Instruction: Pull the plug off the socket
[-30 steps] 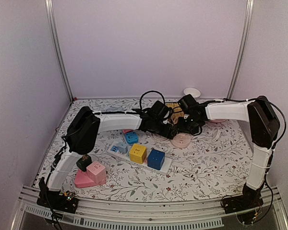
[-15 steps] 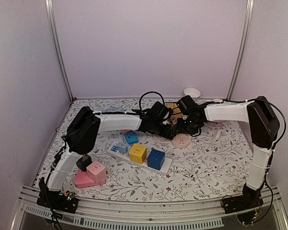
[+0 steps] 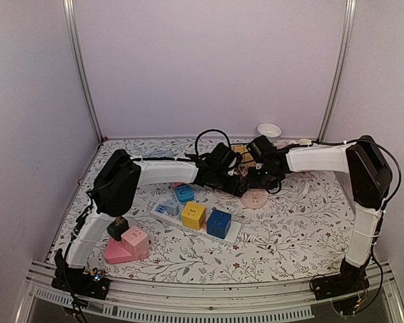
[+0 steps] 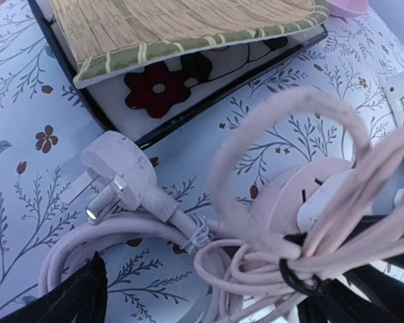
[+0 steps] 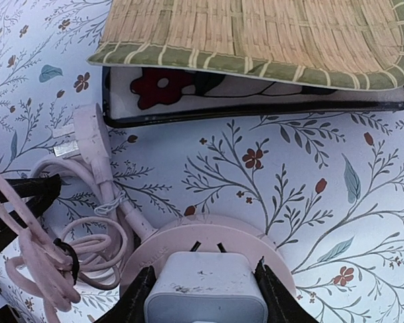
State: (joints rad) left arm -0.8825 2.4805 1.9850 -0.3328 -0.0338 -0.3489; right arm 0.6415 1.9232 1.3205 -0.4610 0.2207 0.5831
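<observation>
A round pink socket lies on the floral table, also seen in the top view and the left wrist view. A white plug is just above it. My right gripper is shut on the plug, one black finger against each side. My left gripper is just left of the socket, fingers wide apart astride the socket's bundled pink cord. The cord's own three-pin plug lies loose on the table.
A black floral tray with a bamboo mat lies just behind the socket. A white power strip with blue and yellow cube adapters lies in front. A pink block is near left, a white bowl at the back.
The right gripper has stayed in place over the socket. The left arm and the socket have hardly moved.
</observation>
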